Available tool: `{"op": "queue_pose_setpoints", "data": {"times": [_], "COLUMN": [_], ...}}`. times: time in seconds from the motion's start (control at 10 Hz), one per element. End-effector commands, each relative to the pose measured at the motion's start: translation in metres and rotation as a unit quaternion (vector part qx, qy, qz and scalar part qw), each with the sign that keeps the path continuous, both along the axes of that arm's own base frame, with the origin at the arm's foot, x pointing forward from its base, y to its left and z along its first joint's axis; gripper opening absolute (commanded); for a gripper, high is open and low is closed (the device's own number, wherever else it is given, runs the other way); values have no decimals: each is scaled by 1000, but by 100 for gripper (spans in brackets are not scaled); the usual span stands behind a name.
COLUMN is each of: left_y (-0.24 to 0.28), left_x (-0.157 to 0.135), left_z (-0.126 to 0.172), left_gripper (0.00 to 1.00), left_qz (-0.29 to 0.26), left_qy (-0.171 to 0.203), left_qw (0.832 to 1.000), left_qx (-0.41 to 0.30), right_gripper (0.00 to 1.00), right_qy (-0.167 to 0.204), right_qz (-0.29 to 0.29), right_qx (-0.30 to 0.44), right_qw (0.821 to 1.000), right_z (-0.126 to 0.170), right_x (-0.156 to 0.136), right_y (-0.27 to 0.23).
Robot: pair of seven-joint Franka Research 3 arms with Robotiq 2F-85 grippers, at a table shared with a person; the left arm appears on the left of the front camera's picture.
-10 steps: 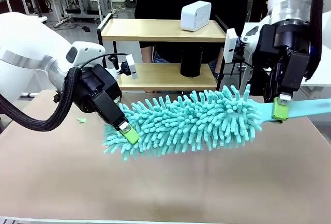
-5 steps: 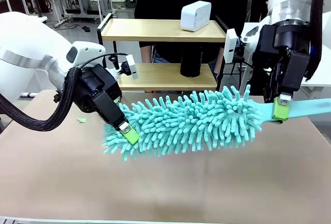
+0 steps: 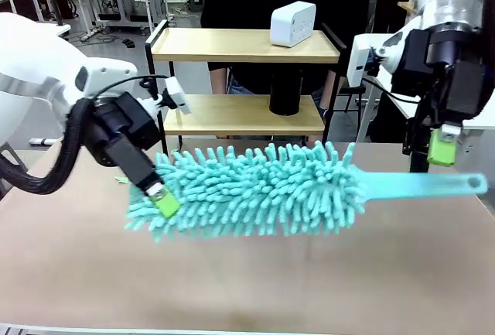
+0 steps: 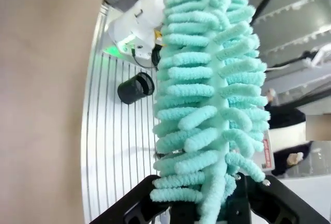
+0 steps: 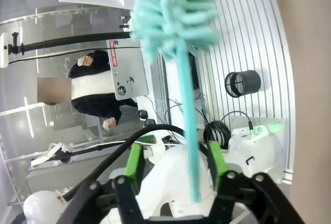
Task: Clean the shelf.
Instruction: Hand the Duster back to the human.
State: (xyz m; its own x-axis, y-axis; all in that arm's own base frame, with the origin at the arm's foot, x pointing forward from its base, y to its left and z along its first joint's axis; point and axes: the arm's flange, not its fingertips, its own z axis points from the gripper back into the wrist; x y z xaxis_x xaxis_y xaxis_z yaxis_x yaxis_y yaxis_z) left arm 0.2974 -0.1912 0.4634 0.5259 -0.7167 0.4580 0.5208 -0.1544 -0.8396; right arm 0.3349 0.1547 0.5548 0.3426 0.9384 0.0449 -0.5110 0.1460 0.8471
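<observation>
Bright, even indoor light; soft shadows; sharp front view; wide-angle warp in wrist views.

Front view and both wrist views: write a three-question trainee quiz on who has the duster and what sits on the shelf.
1. True or false: the left gripper is shut on the fluffy end of the teal duster.
2. The right gripper is: A) clamped on the duster's handle, B) open, with the handle loose between its fingers, C) holding the white box.
3. Fill in: on the shelf, the white box stands on the ____ board and the black cylinder on the ____ board.

Key: 1 true; 2 B; 3 top, lower.
</observation>
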Motion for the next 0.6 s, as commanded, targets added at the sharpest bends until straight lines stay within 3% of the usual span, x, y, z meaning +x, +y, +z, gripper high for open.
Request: {"op": "queue_pose_setpoints", "data": {"times": [0.0, 0.1, 0.2, 0.3, 0.4, 0.5], "left_y": [47, 83, 127, 170, 211, 237], "left_x": [-2, -4, -4, -1, 6, 14], "left_z": [11, 16, 21, 25, 23, 17], "left_gripper": [0, 0, 0, 0, 0, 0], "left_qz": [7, 69, 128, 235, 358, 441], "left_qy": [-17, -27, -14, 11, 49, 72], "left_qw": [999, 995, 986, 963, 918, 876], "left_qx": [-46, -64, -106, -134, -162, -180], "right_gripper": [97, 100, 100, 100, 100, 100], "right_qy": [-19, -29, -30, -20, -8, -1], "right_qz": [-53, -108, -169, -217, -252, -262], "right_qx": [38, 59, 84, 110, 135, 151], "right_qw": [998, 992, 981, 970, 958, 953], "right_z": [1, 5, 4, -3, -15, -27], "right_x": [-12, -19, -28, -38, -49, -56], "right_y": [-42, -72, -104, -131, -151, -161]}}
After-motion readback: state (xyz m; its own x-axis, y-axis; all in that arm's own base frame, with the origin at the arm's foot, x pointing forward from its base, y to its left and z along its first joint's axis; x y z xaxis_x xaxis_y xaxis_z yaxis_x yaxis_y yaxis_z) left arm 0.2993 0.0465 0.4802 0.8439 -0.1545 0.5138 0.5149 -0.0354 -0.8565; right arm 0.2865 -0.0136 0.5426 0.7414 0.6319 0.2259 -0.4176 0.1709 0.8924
